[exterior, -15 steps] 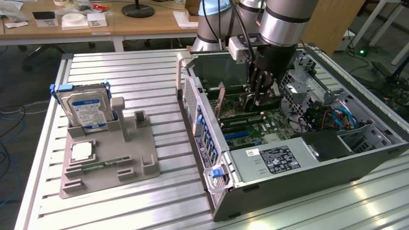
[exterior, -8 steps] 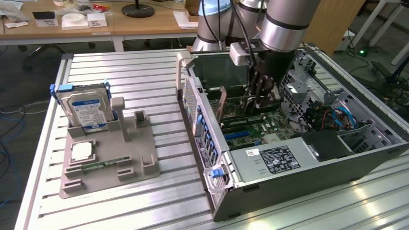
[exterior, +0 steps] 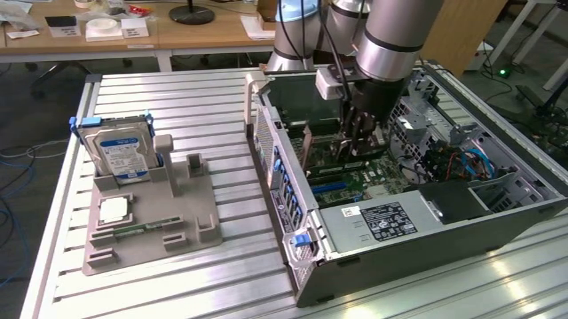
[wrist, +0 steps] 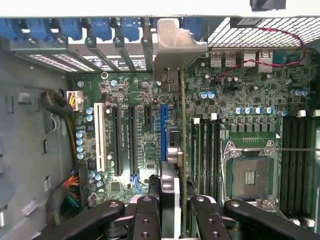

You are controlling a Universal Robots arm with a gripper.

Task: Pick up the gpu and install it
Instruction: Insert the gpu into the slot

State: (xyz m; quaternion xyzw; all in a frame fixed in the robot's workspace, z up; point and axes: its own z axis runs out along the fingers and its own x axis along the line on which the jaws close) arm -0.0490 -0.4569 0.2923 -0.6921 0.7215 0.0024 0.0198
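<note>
You have the gripper [exterior: 360,135] just right of centre in the exterior view, inside the computer case [exterior: 417,266]. It clamps the gpu [wrist: 174,145] edge-on above the motherboard [wrist: 125,95], beside the blue slot [wrist: 163,130].

The arm [exterior: 395,40] reaches straight down into the computer case [exterior: 426,232], its tool [exterior: 360,133] clamped on the upright gpu [wrist: 169,187].

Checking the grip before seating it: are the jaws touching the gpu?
Touching. The wrist view shows the gpu edge-on, pinched on both sides between the jaws of the gripper, with no gap.
</note>
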